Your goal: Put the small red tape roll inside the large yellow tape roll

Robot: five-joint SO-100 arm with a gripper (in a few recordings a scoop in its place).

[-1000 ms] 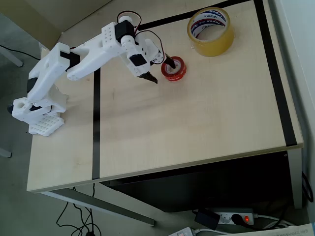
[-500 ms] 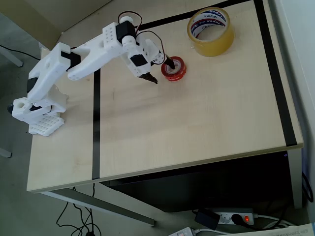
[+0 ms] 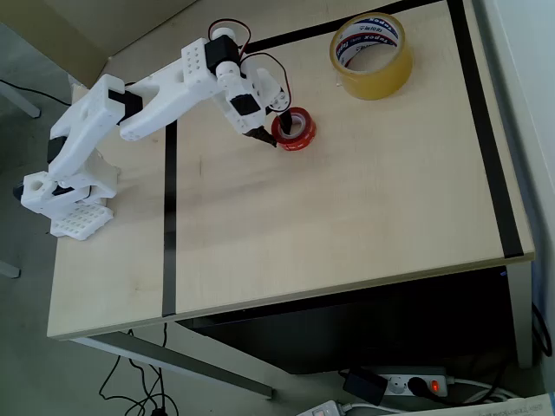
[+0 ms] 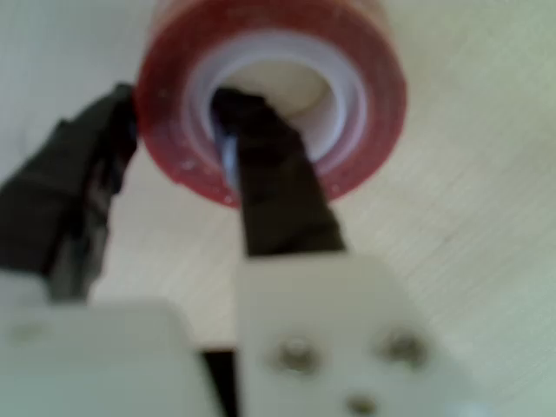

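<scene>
Office or lab room suggested. Light wood-laminate worktop [image 3: 347, 217] on grey metal legs, marked with black tape lines [image 3: 168, 217]. Power strip [image 3: 408, 382] with lit red switch and loose cables [image 3: 130, 390] seen on grey floor [image 3: 26, 347] beneath. White 3D-printed arm [image 3: 130, 108] mounted at worktop edge.

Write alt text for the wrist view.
The gripper pinches the wall of the small red tape roll, one dark finger inside its white core and the other outside on the left. Pale wooden table lies beneath.
</scene>
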